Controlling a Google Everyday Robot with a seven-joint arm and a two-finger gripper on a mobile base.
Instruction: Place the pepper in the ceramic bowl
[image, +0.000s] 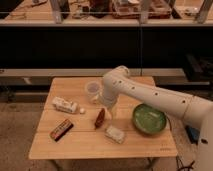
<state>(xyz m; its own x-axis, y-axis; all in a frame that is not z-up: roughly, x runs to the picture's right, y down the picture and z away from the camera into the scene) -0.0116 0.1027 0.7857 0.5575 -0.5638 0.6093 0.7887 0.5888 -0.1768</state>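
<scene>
The pepper (100, 118) is a small dark reddish-brown tapered object near the middle of the wooden table (75, 147). The ceramic bowl (149, 119) is wide, shallow and green, and stands at the right of the table with nothing in it. My white arm reaches in from the right, with its bend above the table's middle. My gripper (108, 109) points down just right of and above the pepper, close to its upper end. I cannot tell whether it touches the pepper. The bowl is a short way to the gripper's right.
A translucent plastic cup (93, 90) stands behind the gripper. A white packet (65, 105) and a small white bit (82, 110) lie at the left. A dark bar with orange markings (61, 129) lies front left. Another pale packet (115, 134) lies in front of the pepper.
</scene>
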